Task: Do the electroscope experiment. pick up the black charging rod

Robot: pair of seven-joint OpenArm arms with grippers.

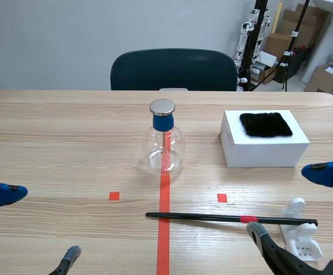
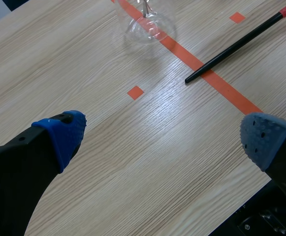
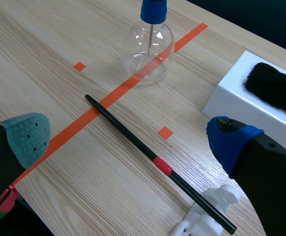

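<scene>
While the wooden bench (image 1: 51, 132) is flanked by the left tool (image 2: 163, 132) and right tool (image 3: 128, 133), both spread wide and empty, a white box (image 1: 263, 150) and glass electroscope (image 1: 164, 149) are seen beyond. The black charging rod (image 1: 212, 217) is laid across the tape line, one end on a white stand (image 1: 301, 232).

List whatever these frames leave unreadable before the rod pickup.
Flask: left wrist view, its cap is cut off by the picture edge.
Black rod: left wrist view, its far end runs out of frame.
White stand: right wrist view, cut off by the edge.
Tip of the flask's inner stem: too small in every view.
</scene>
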